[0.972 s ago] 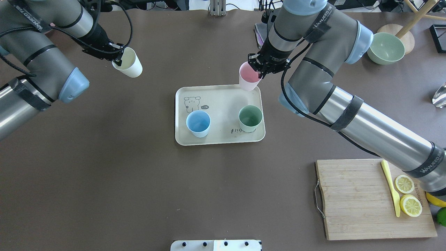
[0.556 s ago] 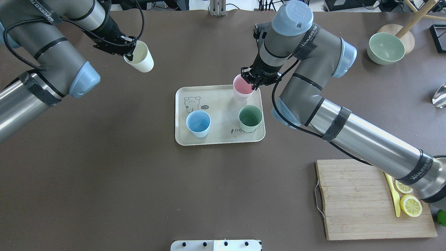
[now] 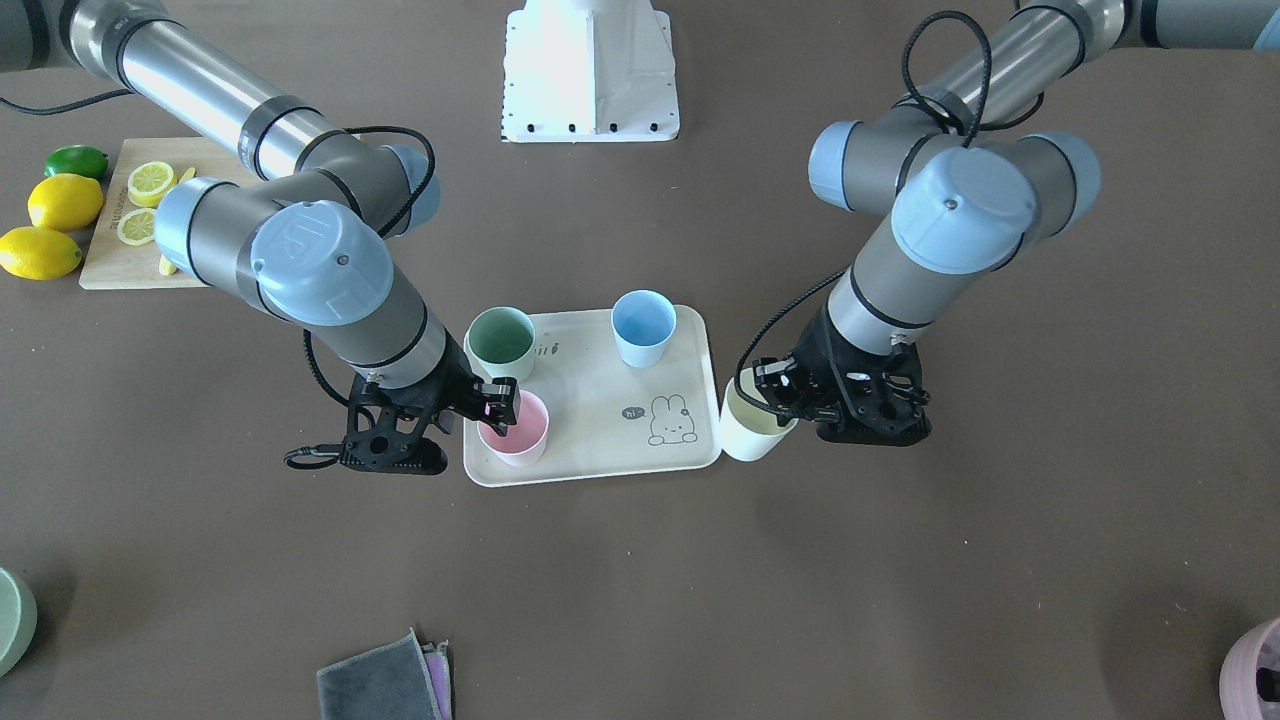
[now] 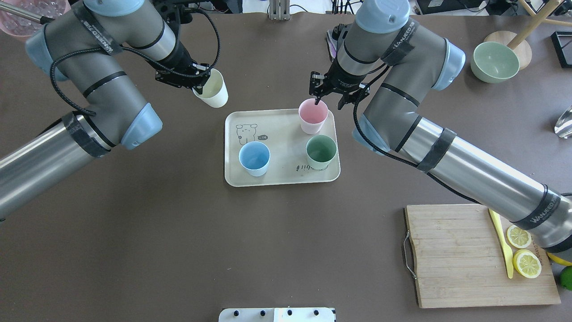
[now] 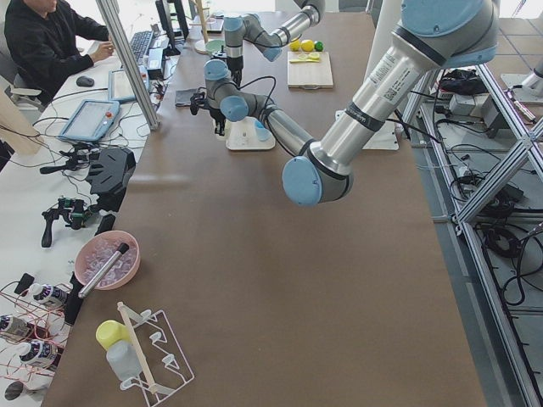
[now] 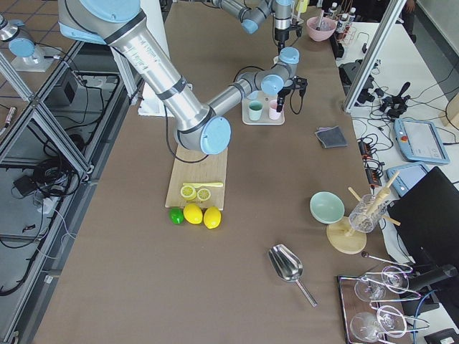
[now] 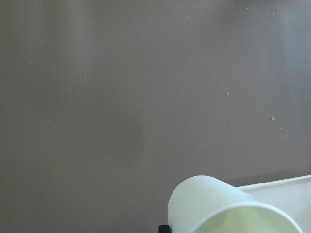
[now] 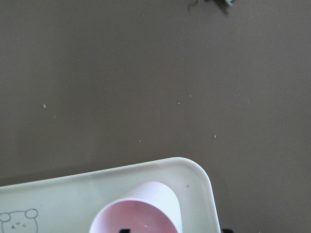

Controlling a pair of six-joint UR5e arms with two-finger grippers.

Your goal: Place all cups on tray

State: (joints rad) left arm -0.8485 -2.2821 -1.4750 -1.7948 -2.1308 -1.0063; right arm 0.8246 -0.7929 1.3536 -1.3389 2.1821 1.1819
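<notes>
The cream tray (image 4: 277,132) (image 3: 600,400) holds the blue cup (image 4: 254,157) (image 3: 642,325), the green cup (image 4: 321,150) (image 3: 500,340) and the pink cup (image 4: 313,116) (image 3: 515,430), which stands upright at its far right corner. My right gripper (image 4: 329,103) (image 3: 492,408) is open over the pink cup's rim, one finger inside and one outside. My left gripper (image 4: 199,87) (image 3: 775,400) is shut on the rim of the cream-yellow cup (image 4: 212,91) (image 3: 750,428) (image 7: 228,208). It holds the cup tilted just off the tray's far left corner.
A wooden cutting board (image 4: 451,255) with lemon slices and a yellow knife lies at the front right. A green bowl (image 4: 494,61) sits at the far right. Folded cloths (image 3: 385,685) lie beyond the tray on the operators' side.
My right gripper brought the pink cup down onto the tray and opened. My left arm carried the cream-yellow cup rightward, close to the tray.
</notes>
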